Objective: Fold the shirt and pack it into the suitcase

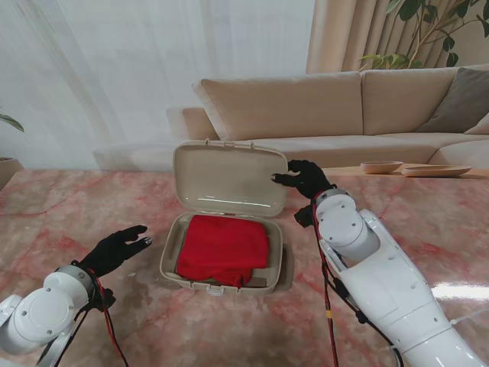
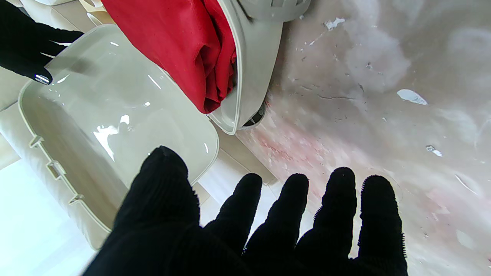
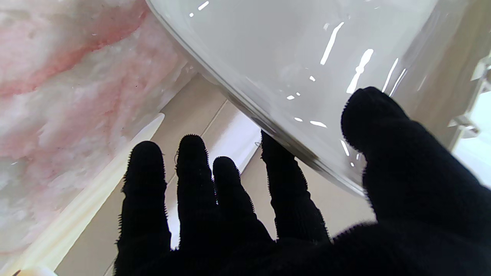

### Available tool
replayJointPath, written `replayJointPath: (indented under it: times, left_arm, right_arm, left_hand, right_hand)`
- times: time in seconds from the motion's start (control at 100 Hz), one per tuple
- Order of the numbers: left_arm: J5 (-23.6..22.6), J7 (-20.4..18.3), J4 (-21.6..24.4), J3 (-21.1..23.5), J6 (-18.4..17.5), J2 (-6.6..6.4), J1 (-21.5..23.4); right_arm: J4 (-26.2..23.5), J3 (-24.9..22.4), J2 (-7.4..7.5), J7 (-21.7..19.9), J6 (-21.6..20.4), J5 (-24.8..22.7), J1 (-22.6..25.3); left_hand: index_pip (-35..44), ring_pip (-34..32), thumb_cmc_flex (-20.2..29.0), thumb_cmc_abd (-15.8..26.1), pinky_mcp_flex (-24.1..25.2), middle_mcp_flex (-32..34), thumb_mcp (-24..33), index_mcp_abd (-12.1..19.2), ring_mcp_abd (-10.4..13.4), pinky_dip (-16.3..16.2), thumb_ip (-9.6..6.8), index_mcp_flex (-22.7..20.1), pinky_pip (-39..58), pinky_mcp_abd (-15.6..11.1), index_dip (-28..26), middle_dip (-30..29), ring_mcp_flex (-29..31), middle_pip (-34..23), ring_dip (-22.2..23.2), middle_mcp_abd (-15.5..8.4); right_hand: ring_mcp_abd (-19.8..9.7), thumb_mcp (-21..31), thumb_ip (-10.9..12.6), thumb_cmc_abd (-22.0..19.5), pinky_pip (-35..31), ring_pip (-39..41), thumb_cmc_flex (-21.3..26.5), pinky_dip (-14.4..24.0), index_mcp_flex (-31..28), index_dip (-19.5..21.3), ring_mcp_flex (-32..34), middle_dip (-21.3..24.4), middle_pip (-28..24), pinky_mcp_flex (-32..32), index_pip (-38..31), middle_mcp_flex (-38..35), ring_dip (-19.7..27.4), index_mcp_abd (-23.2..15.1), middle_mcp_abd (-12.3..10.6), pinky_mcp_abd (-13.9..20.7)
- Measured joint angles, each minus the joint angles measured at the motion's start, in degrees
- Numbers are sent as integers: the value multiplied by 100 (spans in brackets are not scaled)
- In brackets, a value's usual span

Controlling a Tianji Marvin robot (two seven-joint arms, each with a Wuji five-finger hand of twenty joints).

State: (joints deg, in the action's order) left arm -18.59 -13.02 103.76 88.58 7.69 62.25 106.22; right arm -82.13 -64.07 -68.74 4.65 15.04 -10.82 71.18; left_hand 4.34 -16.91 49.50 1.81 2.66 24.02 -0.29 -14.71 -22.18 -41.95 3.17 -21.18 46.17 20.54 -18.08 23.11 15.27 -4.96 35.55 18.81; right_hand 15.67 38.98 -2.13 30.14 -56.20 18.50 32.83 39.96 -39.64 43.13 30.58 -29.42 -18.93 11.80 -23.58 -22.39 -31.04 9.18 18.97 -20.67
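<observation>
A living room with a beige sofa point(image 1: 321, 103) and pale curtains lies behind a pink marble table point(image 1: 92, 206), and the suitcase point(image 1: 221, 269) sits open at its middle. The red shirt point(image 1: 223, 248) already lies folded inside the suitcase's base, filling most of it. The lid point(image 1: 229, 180) stands upright at the far side of the base. The right hand point(image 1: 304, 179) is at the lid's right edge, thumb on the inner face and fingers point(image 3: 285, 184) behind the rim; whether it truly pinches or only touches I cannot tell. The left hand point(image 1: 116, 248) hovers left of the suitcase, fingers spread, holding nothing. Closing looks like the step in hand: the right hand should swing the lid toward me in an arc about the hinge, while the left hand stays clear of the base.
</observation>
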Motion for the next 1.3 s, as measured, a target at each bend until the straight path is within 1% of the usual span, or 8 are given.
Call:
replayJointPath:
  times: [0.09, 0.14, 0.22, 0.38, 0.45, 0.99, 1.17, 1.3]
  left_arm:
    - [0, 6, 0, -5, 23, 3, 0]
    - [0, 13, 0, -8, 36, 5, 0]
    - [1, 29, -1, -18, 57, 7, 1]
    - [17, 51, -4, -33, 80, 14, 2]
    - [20, 58, -8, -37, 85, 17, 2]
    - [36, 95, -7, -36, 162, 29, 49]
    - [38, 96, -7, -33, 163, 31, 62]
    - [39, 99, -7, -33, 163, 32, 63]
  right_arm:
    - [5, -14, -20, 67, -13, 49, 11]
    - [9, -20, -28, 94, -31, 54, 17]
    - [19, -30, -35, 122, -70, 51, 25]
    - [23, -54, -36, 127, -157, 7, 52]
    - [7, -74, -34, 125, -203, -37, 86]
    - [-386, -184, 40, 250, -528, -409, 551]
    - [-542, -240, 83, 273, -668, -801, 757]
    - [-653, -280, 116, 290, -747, -879, 896]
  left_hand:
    - [2, 0, 0, 0, 0, 0, 0, 1, 0, 0, 0, 0, 0, 30, 0, 0, 0, 0, 0, -4]
    - [3, 0, 0, 0, 0, 0, 0, 1, 0, 0, 0, 0, 0, 30, 0, 0, 0, 0, 0, -4]
    - [4, 0, 0, 0, 0, 0, 0, 1, 0, 0, 0, 0, 0, 31, 0, 0, 0, 0, 0, -6]
    - [6, 0, 0, 0, 0, 1, 0, 2, 0, 0, 0, -1, 0, 32, 0, 0, 0, 0, 0, -8]
    - [6, 0, 0, 0, 0, 1, 0, 2, 0, 0, 0, -1, 0, 33, 0, 0, 0, 0, 0, -8]
    - [8, 0, 0, 0, -1, 2, 0, 3, 0, 0, 0, -2, 0, 35, -7, 0, 0, 0, 0, -10]
    - [8, 0, 0, 0, -1, 2, 0, 3, 0, 0, 0, -2, 0, 35, -8, 0, 0, 0, 0, -10]
    - [8, 0, 0, 0, -1, 2, 0, 3, 0, 0, 0, -2, 0, 36, -8, 0, 0, 0, 0, -11]
  right_hand:
    - [0, 61, 0, 5, 0, 51, 82, 0, -126, 170, 0, 0, -29, 1, -495, -141, 0, -159, 0, -3]
    - [0, 116, 0, 138, 0, 62, 314, 0, -123, 3, 0, 0, -91, 10, -1165, -216, 0, -262, 0, -4]
    - [0, 139, -38, 254, 0, 69, 372, 0, -123, -141, 0, 0, -126, 53, -1688, -292, 0, -377, -7, -4]
    - [0, 145, -39, 355, 0, 71, 372, 0, -123, -223, 0, 0, -150, 56, -1894, -407, 0, -388, -17, -5]
    - [0, 148, -106, 429, 0, 74, 450, 0, -116, -463, 1, 0, -182, 57, -2078, -493, 0, -420, -20, -5]
    - [0, 149, -152, 533, -4, 83, 545, 0, 38, -589, 4, 1, -191, 60, -2147, -555, 69, -465, -43, -6]
    - [0, 149, -153, 533, -5, 84, 545, 0, 117, -655, 5, 1, -191, 63, -2146, -561, 69, -561, -81, -6]
    - [0, 149, -153, 578, -5, 85, 545, 0, 125, -707, 5, 1, -191, 64, -2080, -564, 69, -569, -85, -6]
